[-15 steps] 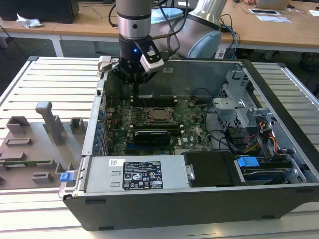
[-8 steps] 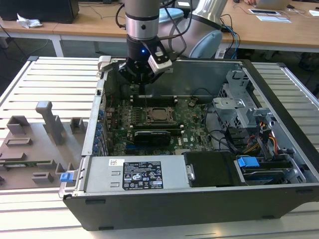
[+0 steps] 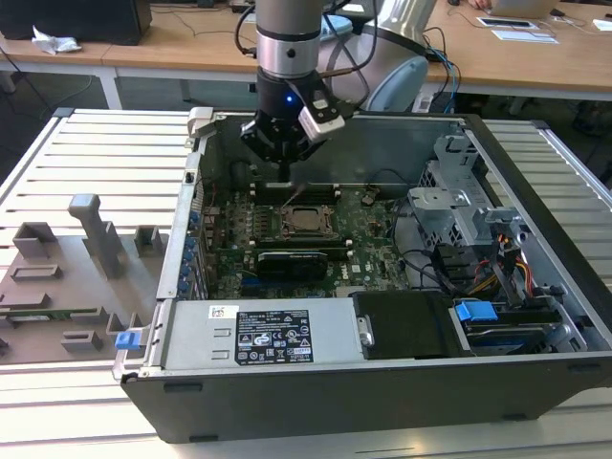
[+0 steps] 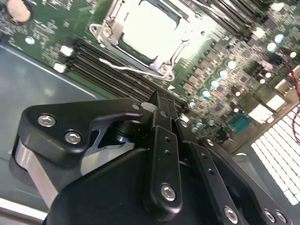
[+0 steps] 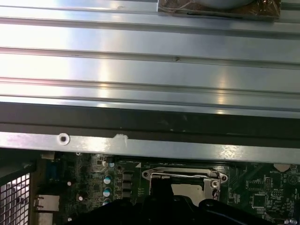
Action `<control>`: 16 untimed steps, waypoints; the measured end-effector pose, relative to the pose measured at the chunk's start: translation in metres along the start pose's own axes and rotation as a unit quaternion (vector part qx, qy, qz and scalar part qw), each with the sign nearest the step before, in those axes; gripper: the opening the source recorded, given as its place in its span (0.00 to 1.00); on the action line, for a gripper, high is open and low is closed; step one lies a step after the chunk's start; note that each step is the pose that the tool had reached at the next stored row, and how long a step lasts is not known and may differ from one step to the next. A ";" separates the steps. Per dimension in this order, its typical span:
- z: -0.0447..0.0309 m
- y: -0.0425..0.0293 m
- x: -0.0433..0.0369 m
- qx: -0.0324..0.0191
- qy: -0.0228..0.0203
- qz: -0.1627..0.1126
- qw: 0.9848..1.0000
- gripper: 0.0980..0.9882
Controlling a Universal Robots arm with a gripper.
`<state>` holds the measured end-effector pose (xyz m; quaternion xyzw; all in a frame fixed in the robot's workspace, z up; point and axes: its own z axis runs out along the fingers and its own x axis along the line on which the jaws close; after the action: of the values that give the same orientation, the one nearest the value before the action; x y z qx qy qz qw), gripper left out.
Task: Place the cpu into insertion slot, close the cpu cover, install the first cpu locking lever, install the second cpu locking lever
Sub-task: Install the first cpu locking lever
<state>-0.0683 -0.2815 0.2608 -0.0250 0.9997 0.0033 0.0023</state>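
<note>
Nearest you in the exterior view, the grey metal power supply box with its white labels [image 3: 268,335] runs along the front of the open black computer case [image 3: 382,402], so any work on the board has to come from above. Past it, on the green motherboard [image 3: 368,258], the long black memory sticks [image 3: 298,258] lie on both sides of the square black insertion slot [image 3: 285,229]. The cpu [image 3: 305,221], a small flat square chip with a dull silver-grey top, is seated in that slot. In the second wrist view its pale top [image 4: 150,28] shows through the window of the cpu cover [image 4: 111,16], the thin silvery hinged frame, which lies flat over it. I judge the first two steps done. A thin bright wire locking lever [image 4: 129,70] runs along the socket's edge beside the memory slots; you cannot tell whether it is hooked under its catch. In the exterior view a thin rod [image 3: 295,196] slants up from the socket's far edge, which looks like a lever not yet pressed home. Directly above that rod hangs the black gripper [image 3: 286,177], its fingers drawn together and nothing between them. A clenched tip suits pushing a lever rather than grasping one. Beyond stand the case's grey far wall [image 3: 402,143] and wooden desks [image 3: 172,43].
</note>
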 end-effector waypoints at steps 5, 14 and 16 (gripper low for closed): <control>0.0027 -0.0006 -0.0056 -0.001 0.000 0.000 1.000 0.01; 0.0159 -0.0010 -0.0055 -0.002 0.000 0.000 1.000 0.01; 0.0197 -0.0010 -0.0055 -0.002 0.000 0.000 1.000 0.01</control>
<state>-0.0626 -0.2822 0.2411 -0.0250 0.9997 0.0049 0.0022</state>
